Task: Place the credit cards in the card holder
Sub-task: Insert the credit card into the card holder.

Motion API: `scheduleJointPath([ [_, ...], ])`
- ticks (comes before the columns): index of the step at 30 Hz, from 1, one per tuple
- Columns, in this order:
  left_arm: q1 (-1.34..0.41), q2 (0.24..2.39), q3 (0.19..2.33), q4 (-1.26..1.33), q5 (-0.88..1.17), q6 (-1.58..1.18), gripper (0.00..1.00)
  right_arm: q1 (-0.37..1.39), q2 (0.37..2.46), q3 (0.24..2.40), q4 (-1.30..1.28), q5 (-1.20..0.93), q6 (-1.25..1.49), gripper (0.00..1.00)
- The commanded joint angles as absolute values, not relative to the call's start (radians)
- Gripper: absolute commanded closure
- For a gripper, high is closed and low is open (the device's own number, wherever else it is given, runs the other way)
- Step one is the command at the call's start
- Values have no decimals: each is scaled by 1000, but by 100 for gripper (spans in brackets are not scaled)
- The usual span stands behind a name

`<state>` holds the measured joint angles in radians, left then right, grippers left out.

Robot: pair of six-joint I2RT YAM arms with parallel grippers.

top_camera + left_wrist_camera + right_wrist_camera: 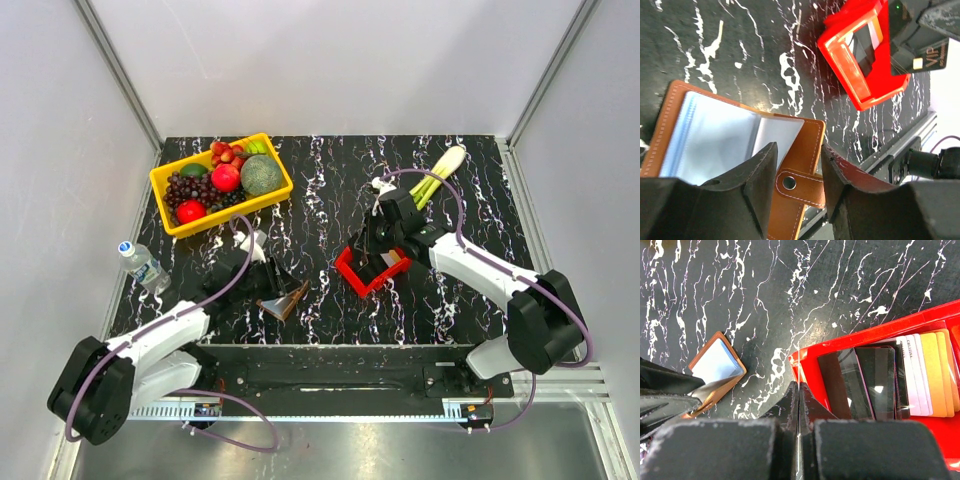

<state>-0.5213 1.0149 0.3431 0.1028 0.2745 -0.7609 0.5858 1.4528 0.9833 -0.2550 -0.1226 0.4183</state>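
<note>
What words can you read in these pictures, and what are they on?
"VIP": gold letters on the black plastic card beside the red plastic bin; the smaller print next to it is blurred.
Print on the white plastic card inside that bin: too small to read.
Label on the clear plastic water bottle: too small.

A black, white-veined table (330, 300) is stretching out before me, carrying a yellow fruit basket (235, 211) far left, a water bottle (143, 265) standing left, green stalks (437, 175) far right, a red bin (350, 270) centrally, and the card holder (285, 300) lying open.

One card holder (284, 297), one red bin (344, 266), at least five cards (880, 385), one bottle (143, 265).
</note>
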Motion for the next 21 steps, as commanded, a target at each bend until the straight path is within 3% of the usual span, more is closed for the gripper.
scheduleJointPath([
  [1, -572, 1002, 325, 198, 308, -793, 56, 597, 1436, 985, -213, -135, 439, 100],
  [8, -664, 1063, 321, 270, 296, -839, 57, 614, 1425, 985, -189, -164, 475, 100],
  [18, -747, 1140, 290, 371, 262, -913, 84, 695, 1410, 913, -40, -184, 679, 100],
  [21, -750, 1132, 288, 367, 255, -916, 88, 707, 1425, 907, -37, -199, 693, 100],
])
